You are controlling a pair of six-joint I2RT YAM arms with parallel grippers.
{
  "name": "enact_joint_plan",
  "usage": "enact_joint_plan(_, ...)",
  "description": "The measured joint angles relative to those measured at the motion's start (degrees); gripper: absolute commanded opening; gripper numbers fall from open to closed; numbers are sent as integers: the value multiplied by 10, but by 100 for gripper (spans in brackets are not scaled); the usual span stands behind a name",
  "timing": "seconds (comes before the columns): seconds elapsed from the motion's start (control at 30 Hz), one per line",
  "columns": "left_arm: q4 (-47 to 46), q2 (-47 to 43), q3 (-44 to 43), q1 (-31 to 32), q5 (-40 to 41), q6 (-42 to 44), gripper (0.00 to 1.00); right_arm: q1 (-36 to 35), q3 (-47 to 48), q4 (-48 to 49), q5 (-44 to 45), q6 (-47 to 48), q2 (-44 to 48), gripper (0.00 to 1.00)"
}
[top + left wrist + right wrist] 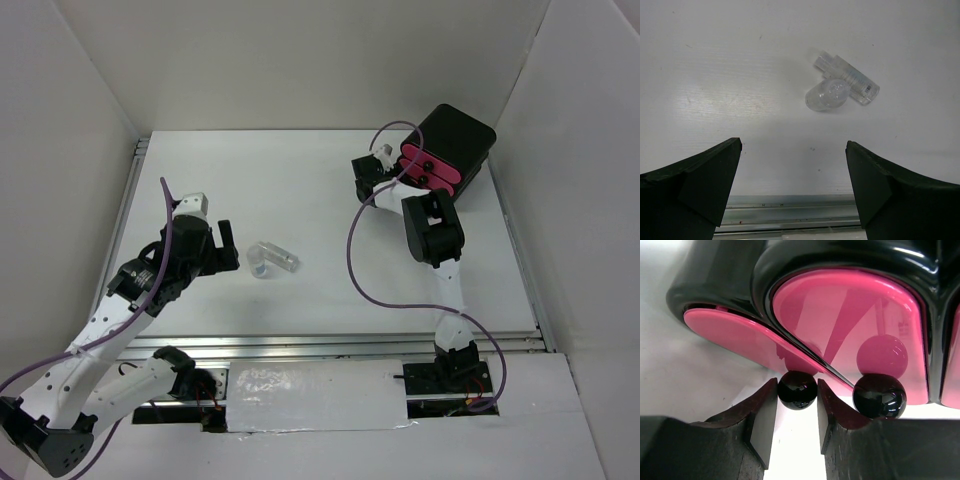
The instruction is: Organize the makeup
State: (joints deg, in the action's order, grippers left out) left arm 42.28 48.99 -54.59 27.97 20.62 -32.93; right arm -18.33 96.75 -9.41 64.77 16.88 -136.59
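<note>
A clear vial (827,95) and a clear tube (852,80) lie touching on the white table, mid-left in the top view (272,259). My left gripper (228,250) is open and empty just left of them; in the left wrist view it (794,145) sits short of them. My right gripper (393,172) is shut on a black ball knob (797,390) of a pink drawer (725,332) in the black box (455,145). The compacts, brushes, pencils and orange-tipped stick are out of view.
A second black knob (879,395) sits on the neighbouring pink drawer (850,315), just right of my right fingers. The box stands in the back right corner by the white wall. A metal rail (790,217) runs along the table's near edge.
</note>
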Motion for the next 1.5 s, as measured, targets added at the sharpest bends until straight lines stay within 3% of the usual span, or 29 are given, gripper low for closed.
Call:
enact_joint_plan(0.13,0,0,0,0,0,0,99,0,0,-2,0,-7,0,20)
enact_joint_plan(0.17,0,0,0,0,0,0,99,0,0,-3,0,-9,0,12)
enact_joint_plan(0.2,0,0,0,0,0,0,99,-1,0,-3,0,-11,0,11)
enact_joint_plan(1.03,0,-12,0,0,-2,0,99,-109,60,-164,-21,-160,0,12)
enact_joint_plan(1.13,0,-12,0,0,-4,0,99,-110,60,-171,-23,-164,0,16)
enact_joint_plan(1.2,0,-12,0,0,-4,0,99,-112,60,-173,-24,-165,1,24)
enact_joint_plan(1.33,0,-12,0,0,-4,0,99,-117,60,-179,-31,-172,4,27)
enact_joint_plan(1.5,0,-12,0,0,-4,0,99,-127,60,-195,-53,-186,8,44)
